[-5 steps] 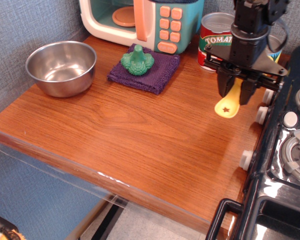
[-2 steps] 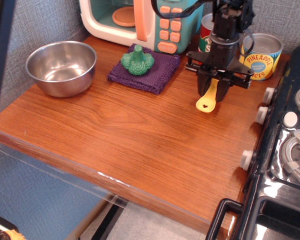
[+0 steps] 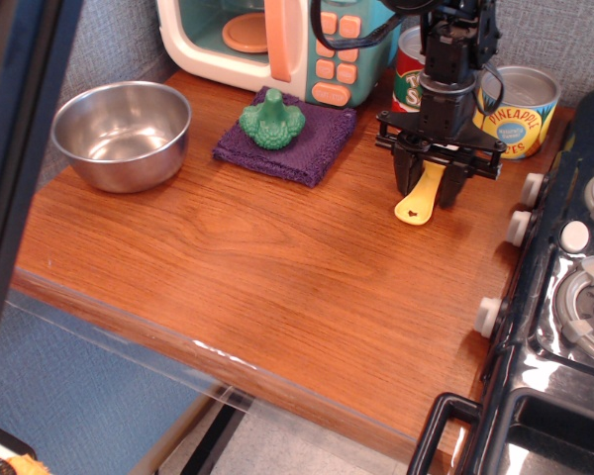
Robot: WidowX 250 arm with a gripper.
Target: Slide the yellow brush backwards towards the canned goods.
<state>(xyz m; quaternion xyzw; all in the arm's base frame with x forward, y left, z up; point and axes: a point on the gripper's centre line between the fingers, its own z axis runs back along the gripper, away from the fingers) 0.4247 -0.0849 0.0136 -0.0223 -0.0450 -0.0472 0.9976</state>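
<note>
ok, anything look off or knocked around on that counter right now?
Nothing spilled, tipped or damaged. Both canned goods stand upright at the back, and the broccoli sits on the purple cloth. The yellow brush lies between the fingers of the gripper, handle pointing forward. A dark out-of-focus bar blocks the view's left edge.

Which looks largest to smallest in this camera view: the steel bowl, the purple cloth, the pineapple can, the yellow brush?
1. steel bowl
2. purple cloth
3. pineapple can
4. yellow brush, partly hidden by the gripper
</note>
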